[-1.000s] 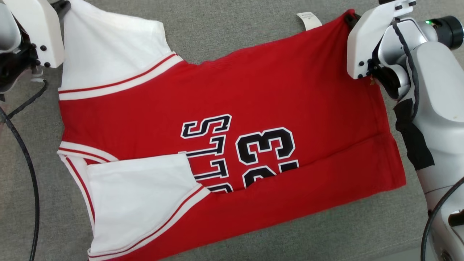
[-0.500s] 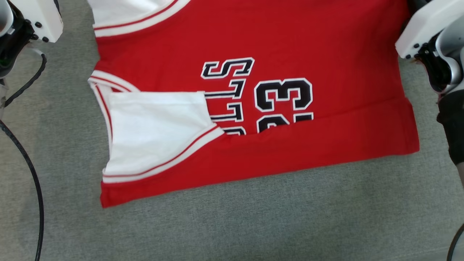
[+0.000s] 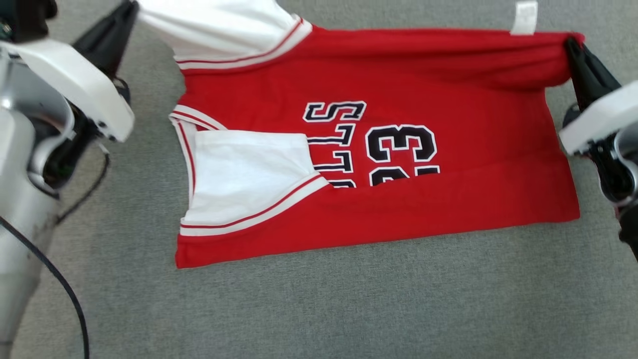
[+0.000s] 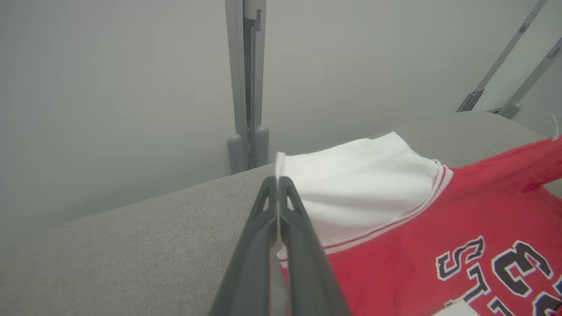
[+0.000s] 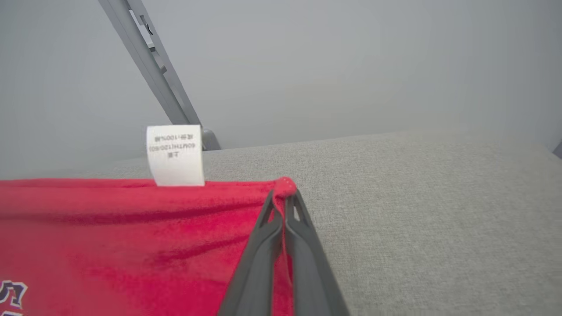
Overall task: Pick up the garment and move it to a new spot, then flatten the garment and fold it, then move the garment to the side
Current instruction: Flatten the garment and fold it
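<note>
The garment (image 3: pixel 448 104) is a red jersey with white sleeves and black "23" lettering, lying half-folded on grey cloth. My left gripper (image 3: pixel 130 9) is shut on the edge of its white sleeve (image 4: pixel 351 193) at the far left corner, and my left gripper (image 4: pixel 277 181) pinches that hem between its tips. My right gripper (image 3: pixel 569 42) is shut on the red far right corner (image 5: pixel 284 184); my right gripper (image 5: pixel 283 195) holds that corner lifted. The far edge hangs taut between the two grippers. The near edge rests on the cloth.
The grey fabric surface (image 3: pixel 349 309) stretches wide in front of the garment. A white care label (image 5: pixel 174 154) sticks up from the far hem. A black cable (image 3: pixel 60 289) runs down the left side. Grey metal struts (image 4: pixel 246 83) stand behind the surface.
The head camera has shifted, so the whole picture moved. Both grippers still hold the far corners, which now sit lifted and stretched taut across the top of the view.
</note>
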{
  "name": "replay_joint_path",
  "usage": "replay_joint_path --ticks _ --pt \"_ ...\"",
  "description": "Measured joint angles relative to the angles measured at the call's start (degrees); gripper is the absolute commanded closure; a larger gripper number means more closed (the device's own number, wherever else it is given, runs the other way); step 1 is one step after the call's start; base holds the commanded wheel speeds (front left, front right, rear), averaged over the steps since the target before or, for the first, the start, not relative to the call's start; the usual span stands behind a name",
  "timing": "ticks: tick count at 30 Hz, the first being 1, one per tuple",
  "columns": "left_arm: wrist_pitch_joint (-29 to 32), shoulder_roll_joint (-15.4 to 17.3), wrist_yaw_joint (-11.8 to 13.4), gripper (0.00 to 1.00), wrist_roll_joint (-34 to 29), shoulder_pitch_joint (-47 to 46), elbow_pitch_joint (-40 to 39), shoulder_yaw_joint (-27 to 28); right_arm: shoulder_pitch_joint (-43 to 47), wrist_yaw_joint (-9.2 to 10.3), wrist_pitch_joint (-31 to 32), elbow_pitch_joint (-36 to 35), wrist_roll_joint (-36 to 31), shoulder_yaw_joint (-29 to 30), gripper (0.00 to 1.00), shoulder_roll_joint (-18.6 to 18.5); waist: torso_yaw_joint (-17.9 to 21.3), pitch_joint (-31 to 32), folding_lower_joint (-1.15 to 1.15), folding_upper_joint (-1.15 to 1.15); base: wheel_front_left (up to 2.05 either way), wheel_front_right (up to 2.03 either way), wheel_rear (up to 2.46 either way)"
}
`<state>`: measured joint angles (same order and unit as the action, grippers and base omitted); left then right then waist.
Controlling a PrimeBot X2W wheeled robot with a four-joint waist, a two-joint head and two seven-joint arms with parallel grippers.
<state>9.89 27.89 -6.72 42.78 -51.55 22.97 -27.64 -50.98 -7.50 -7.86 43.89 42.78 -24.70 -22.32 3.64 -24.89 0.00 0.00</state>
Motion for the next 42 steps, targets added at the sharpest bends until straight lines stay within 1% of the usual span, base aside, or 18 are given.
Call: replay_joint_path --ticks 4,8,11,13,14,15,16,17,23,30,36,37,39,40,41,42 --pt "-0.6 -0.4 1.9 1.0 1.8 6.1 -6.3 0.3 4.1 0.0 -3.8 -2.1 2.1 -4.8 1.0 -3.7 -1.3 1.7 0.0 0.0 0.0 0.0 0.0" --pt "-3.0 0.3 4.8 1.0 2.0 13.1 -13.4 0.8 6.8 0.0 -6.3 -4.2 3.4 -7.9 1.0 -7.2 -2.4 2.7 0.0 0.0 0.0 0.0 0.0" --pt "-4.7 0.4 6.7 1.0 2.0 18.4 -18.5 0.8 8.9 0.0 -6.9 -5.2 4.1 -8.3 1.0 -8.8 -3.0 3.0 0.0 0.0 0.0 0.0 0.0" --pt "-5.5 0.4 7.9 1.0 2.0 21.8 -21.2 0.9 10.3 0.0 -7.0 -5.8 4.1 -7.5 1.0 -9.2 -3.4 3.1 0.0 0.0 0.0 0.0 0.0" --pt "-6.3 0.4 8.6 1.0 2.1 23.2 -22.4 1.1 10.8 0.0 -7.1 -6.3 4.0 -6.5 1.0 -9.4 -3.5 3.1 0.0 0.0 0.0 0.0 0.0" --pt "-6.3 0.4 8.6 1.0 2.1 23.2 -22.4 1.1 10.8 0.0 -7.1 -6.3 4.0 -6.5 1.0 -9.4 -3.5 3.1 0.0 0.0 0.0 0.0 0.0" --pt "-6.9 0.5 9.6 1.0 2.5 25.9 -24.3 1.4 11.8 0.0 -7.1 -7.6 2.9 -4.2 1.0 -9.7 -3.7 3.2 0.0 0.0 0.0 0.0 0.0" --pt "-6.9 0.5 9.6 1.0 2.5 25.9 -24.3 1.4 11.8 0.0 -7.1 -7.6 2.9 -4.2 1.0 -9.7 -3.7 3.2 0.0 0.0 0.0 0.0 0.0" --pt "-8.7 0.5 12.1 1.0 3.6 32.8 -29.5 2.2 16.7 0.0 -7.1 -10.9 -0.6 1.5 1.0 -9.1 -4.1 3.3 0.0 0.0 0.0 0.0 0.0" --pt "-9.4 0.0 13.4 1.0 4.3 37.3 -31.4 1.5 21.3 0.0 -7.1 -12.2 -3.0 3.4 1.0 -8.0 -4.3 3.1 0.0 0.0 0.0 0.0 0.0" --pt "-9.9 -1.3 14.9 1.0 5.9 39.6 -29.3 1.7 22.8 0.0 -7.1 -12.2 -4.1 3.7 1.0 -6.8 -3.8 2.6 0.0 0.0 0.0 0.0 0.0" --pt "-9.9 -1.6 14.8 1.0 6.2 39.8 -28.8 1.5 22.8 0.0 -7.1 -12.1 -4.2 3.7 0.93 -6.7 -3.7 2.5 0.0 0.0 0.0 0.0 0.0" --pt "-9.9 -2.0 14.8 1.0 6.7 40.1 -27.7 1.3 22.8 -0.01 -7.1 -11.4 -4.4 3.8 0.6 -6.3 -3.5 2.4 0.0 0.0 0.0 0.0 0.0" --pt "-9.9 -2.1 14.6 1.0 6.7 40.3 -27.0 1.2 22.8 0.0 -7.1 -10.4 -3.7 4.0 0.5 -5.8 -3.4 2.4 0.0 0.0 0.0 0.0 0.0" --pt "-10.0 -2.3 14.6 1.0 6.8 40.5 -26.4 1.2 22.9 0.0 -7.1 -9.6 -3.2 3.5 0.13 -5.4 -3.4 2.5 0.0 0.0 0.0 0.0 0.0" --pt "-10.0 -2.5 14.6 1.0 7.0 40.6 -25.9 1.2 22.9 0.0 -7.1 -9.3 -3.1 3.0 0.09 -5.1 -3.3 2.6 0.0 0.0 0.0 0.0 0.0"
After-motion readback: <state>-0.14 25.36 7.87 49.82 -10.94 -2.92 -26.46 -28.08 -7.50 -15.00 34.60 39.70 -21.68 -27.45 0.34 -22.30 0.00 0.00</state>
